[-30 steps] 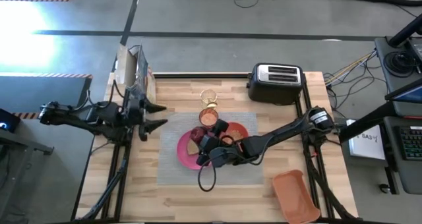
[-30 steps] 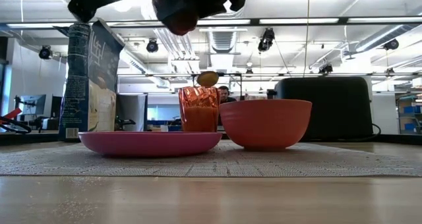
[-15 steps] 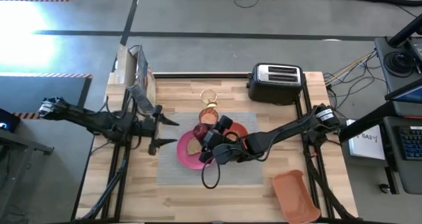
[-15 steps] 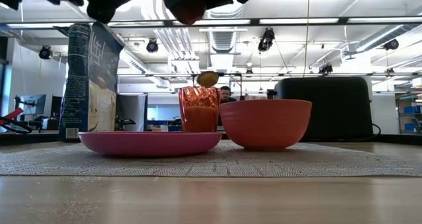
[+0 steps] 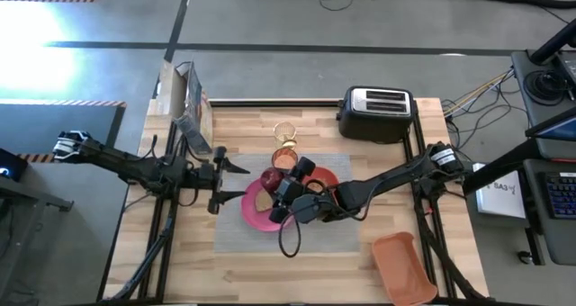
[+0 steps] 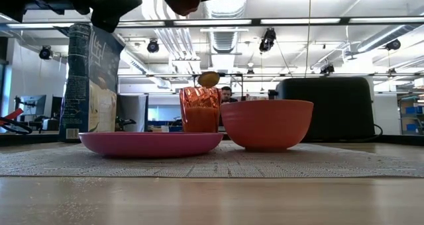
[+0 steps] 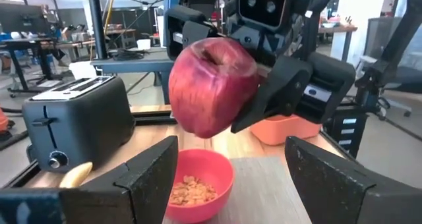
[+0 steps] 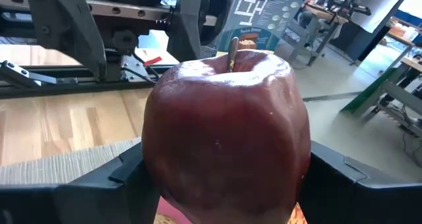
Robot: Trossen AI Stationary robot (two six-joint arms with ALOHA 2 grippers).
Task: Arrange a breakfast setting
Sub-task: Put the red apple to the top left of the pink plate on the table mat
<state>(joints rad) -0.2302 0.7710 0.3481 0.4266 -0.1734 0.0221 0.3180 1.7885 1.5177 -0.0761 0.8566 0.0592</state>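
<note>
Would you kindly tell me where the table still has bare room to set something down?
Bare wood lies near the front edge of the table, between the placemat and the tray. It is crowded around the plate, bowl and cup, where both arms meet.

Right gripper (image 5: 273, 179) clamped, raised; left gripper (image 5: 232, 184) spread wide, facing it.

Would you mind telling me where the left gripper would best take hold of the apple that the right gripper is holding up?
Probably across the red apple at its widest belly, coming level from the plate's left. The right gripper clamps it from the far side, so the near cheeks are bare. The left gripper is open and facing it.
</note>
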